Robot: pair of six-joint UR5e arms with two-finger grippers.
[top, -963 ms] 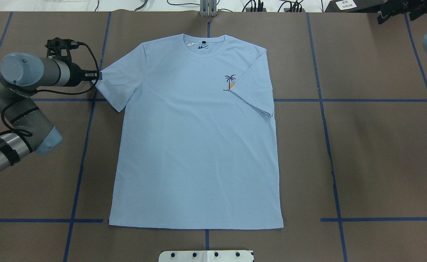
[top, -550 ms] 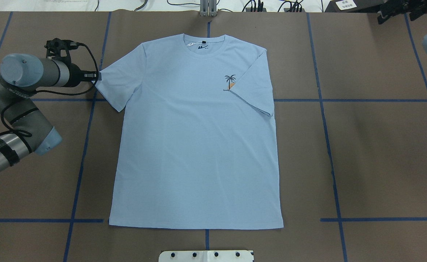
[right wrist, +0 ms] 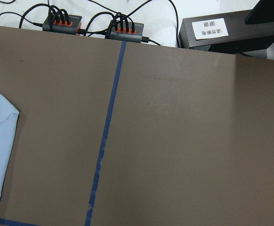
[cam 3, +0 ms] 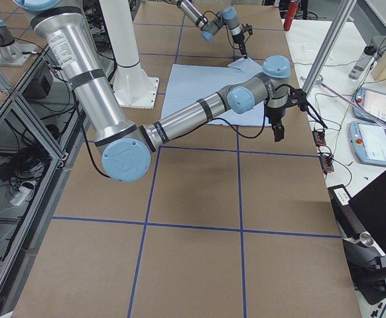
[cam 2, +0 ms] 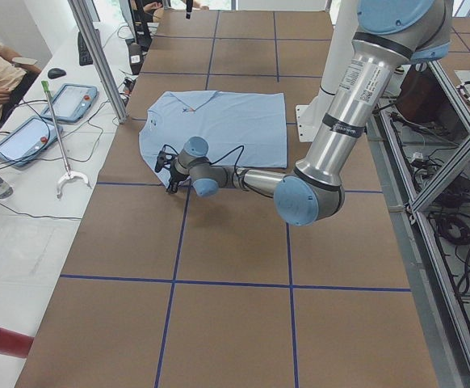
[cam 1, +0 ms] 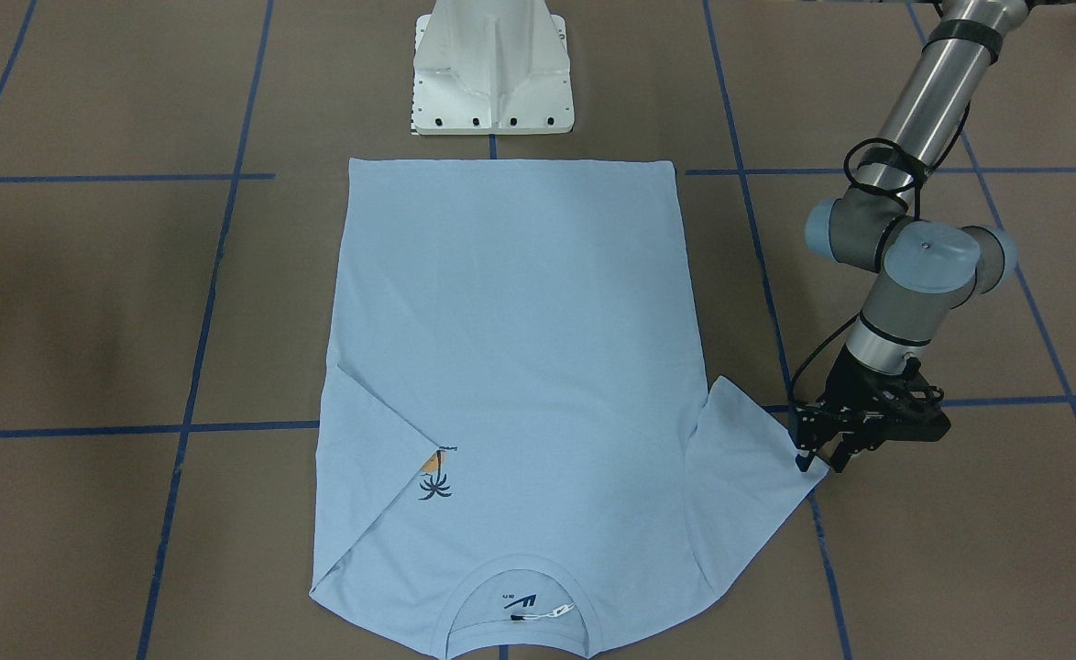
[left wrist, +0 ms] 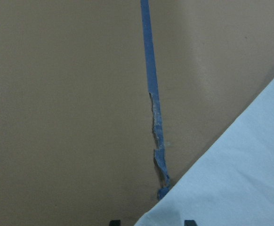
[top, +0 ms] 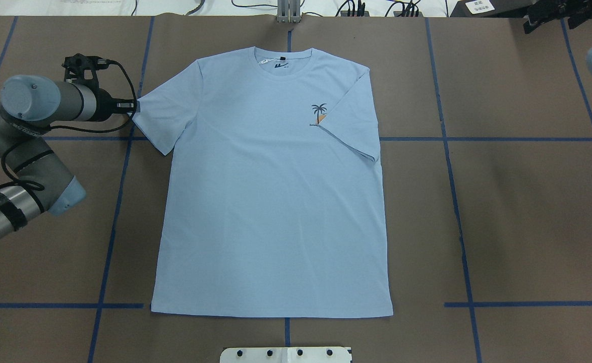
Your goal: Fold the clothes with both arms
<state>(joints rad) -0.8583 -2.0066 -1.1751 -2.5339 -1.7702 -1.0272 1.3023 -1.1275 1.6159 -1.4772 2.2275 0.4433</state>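
Left arm point(top: 39, 98): no shift; T-shirt point(top: 271, 201) static.

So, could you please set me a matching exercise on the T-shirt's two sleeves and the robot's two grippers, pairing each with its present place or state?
Things:
1. sleeve on the robot's left
2. sleeve on the robot's right
3. left gripper
4. right gripper

Places or states:
A. folded inward, covering part of the chest print
B. well apart from the T-shirt
C. spread out flat
D. jaws open at a sleeve's outer edge

Pairs: 1-C, 2-A, 3-D, 4-B.
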